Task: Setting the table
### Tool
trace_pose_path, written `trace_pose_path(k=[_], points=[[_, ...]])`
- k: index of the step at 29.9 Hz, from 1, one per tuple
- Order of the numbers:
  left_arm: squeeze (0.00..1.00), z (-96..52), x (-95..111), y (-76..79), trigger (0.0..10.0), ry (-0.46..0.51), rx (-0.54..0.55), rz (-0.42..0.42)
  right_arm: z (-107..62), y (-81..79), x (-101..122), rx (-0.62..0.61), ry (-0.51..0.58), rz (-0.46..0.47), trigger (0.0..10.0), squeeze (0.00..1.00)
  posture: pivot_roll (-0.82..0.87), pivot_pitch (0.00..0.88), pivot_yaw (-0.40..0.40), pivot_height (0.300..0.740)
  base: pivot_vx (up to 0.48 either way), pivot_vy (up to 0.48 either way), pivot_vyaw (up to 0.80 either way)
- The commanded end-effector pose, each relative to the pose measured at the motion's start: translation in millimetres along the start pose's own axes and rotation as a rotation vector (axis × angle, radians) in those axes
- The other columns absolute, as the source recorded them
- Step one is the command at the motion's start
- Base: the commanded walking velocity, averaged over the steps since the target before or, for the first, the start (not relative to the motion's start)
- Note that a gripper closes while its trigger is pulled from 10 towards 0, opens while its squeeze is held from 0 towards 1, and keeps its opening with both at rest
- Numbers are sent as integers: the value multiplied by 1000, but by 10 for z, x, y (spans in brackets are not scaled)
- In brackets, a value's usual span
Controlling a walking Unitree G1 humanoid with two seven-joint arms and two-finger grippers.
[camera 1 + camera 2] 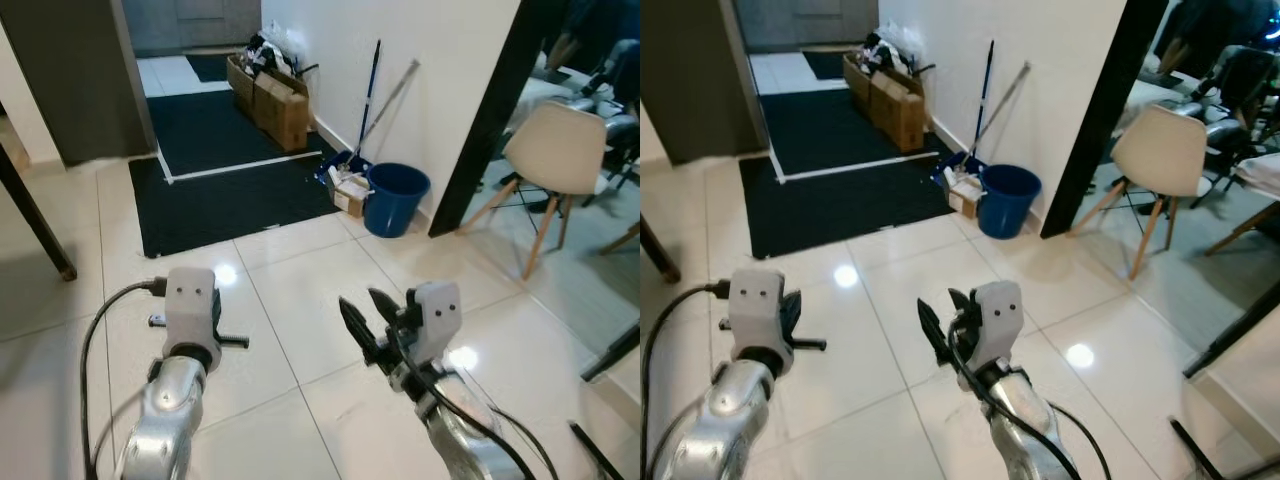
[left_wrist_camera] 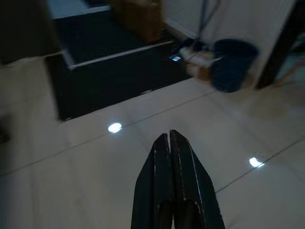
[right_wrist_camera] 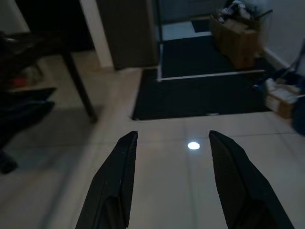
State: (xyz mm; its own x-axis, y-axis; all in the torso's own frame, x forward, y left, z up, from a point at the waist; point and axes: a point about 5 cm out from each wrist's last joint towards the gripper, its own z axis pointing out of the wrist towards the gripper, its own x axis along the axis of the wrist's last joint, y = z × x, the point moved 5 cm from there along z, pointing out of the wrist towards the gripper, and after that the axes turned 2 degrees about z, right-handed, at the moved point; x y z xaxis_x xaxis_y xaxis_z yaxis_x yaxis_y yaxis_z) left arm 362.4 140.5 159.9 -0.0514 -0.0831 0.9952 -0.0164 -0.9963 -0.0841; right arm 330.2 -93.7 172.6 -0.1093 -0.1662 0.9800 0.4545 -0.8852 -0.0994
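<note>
Both arms are raised low over the pale tiled floor, holding nothing. On the left, the left gripper has its two black fingers pressed together, hanging above bare tile. Beside it the right gripper stands with its fingers spread wide and only floor between them. Farther back on the left a dark table leg comes down to the tiles. A black mat lies ahead, with cardboard boxes against the wall behind it. To the right of the mat a blue bucket sits by the white wall, a small box just beside it and a mop leaning above. Right of a dark post stands a cream chair on wooden legs. No tableware can be made out.
</note>
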Motion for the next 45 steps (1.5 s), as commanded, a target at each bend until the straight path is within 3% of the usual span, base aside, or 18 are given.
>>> trace_pose_path(k=[1, 45], points=[[0, -25, -75, -81, 10000, -17, 29, 13, -2, -55, -65, 21, -21, 28, 10000, 0, 23, 83, 25, 740, 480, 0, 0], [0, -31, -83, -37, 10000, -11, 22, 6, -21, -95, -100, 33, -39, 33, 10000, 0, 22, 91, 23, 740, 480, 0, 0]])
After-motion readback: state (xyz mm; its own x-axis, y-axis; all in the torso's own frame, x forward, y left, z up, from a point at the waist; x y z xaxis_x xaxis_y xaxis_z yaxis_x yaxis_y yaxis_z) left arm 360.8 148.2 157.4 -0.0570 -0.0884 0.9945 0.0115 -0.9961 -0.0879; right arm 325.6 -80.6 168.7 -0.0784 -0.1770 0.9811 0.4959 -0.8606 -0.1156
